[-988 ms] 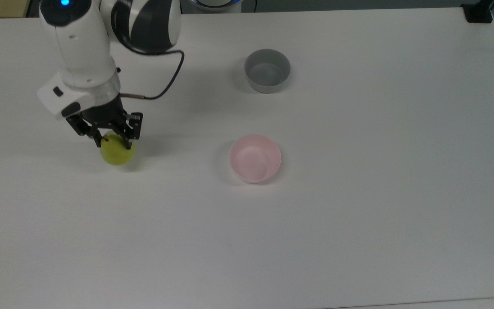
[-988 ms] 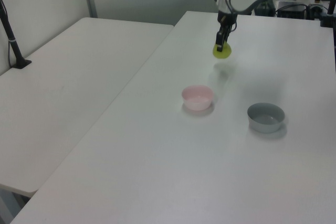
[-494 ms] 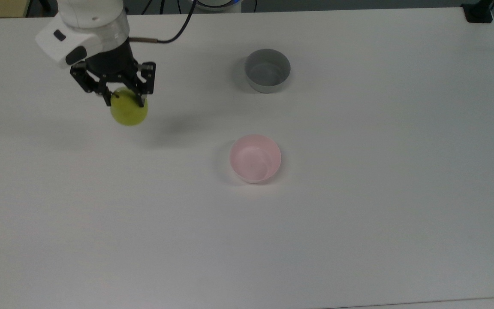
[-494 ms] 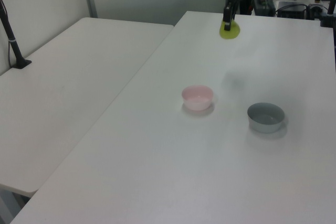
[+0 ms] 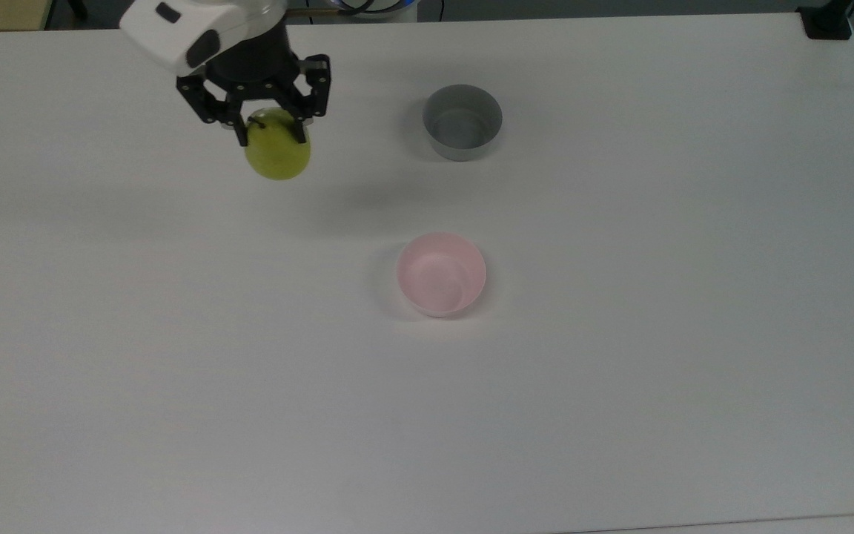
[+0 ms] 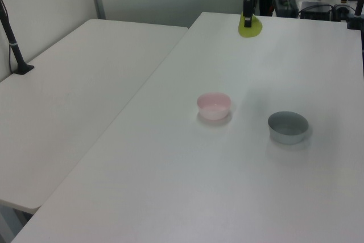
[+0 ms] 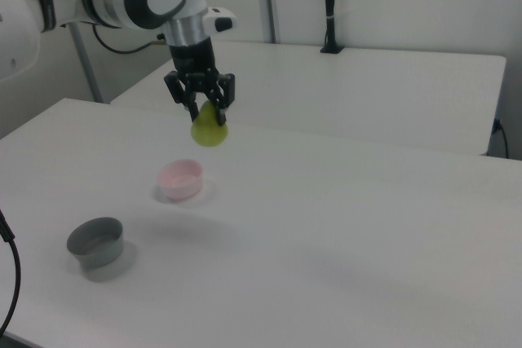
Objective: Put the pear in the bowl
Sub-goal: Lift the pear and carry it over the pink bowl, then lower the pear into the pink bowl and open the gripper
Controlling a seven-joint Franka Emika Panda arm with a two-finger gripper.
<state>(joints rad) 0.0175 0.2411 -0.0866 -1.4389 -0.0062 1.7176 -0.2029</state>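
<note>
Since half a second ago the gripper [image 5: 264, 132] has carried the pear [image 5: 277, 153] further toward the top view's right and a bit up the frame, so it's now closer to the grey bowl [image 5: 462, 122] than it was. Compared to a full second back, when the fruit was basically sitting down by the surface [image 5: 620, 386], it's clearly up in the air now.

So right now the gripper's fingers are closed around the upper part of the pear, near the stem end, and the yellow-green body hangs below them. In the right view you can see the pear [image 7: 210, 130] dangling well above the white surface, with the gripper [image 7: 201, 109] pointing straight down. The left view has the pear [image 6: 249, 27] way at the far end of the surface, under the dark gripper [image 6: 247, 19].

The pink bowl [image 5: 441, 274] sits upright near the middle of the surface, nothing in it. It's well apart from the pear, off toward the top view's lower right of it. In the right view the pink bowl [image 7: 180, 179] is below the hanging fruit and slightly to the right view's left. The grey bowl sits upright too, further up in the top view, apart from the pink one. Neither bowl has budged.
</note>
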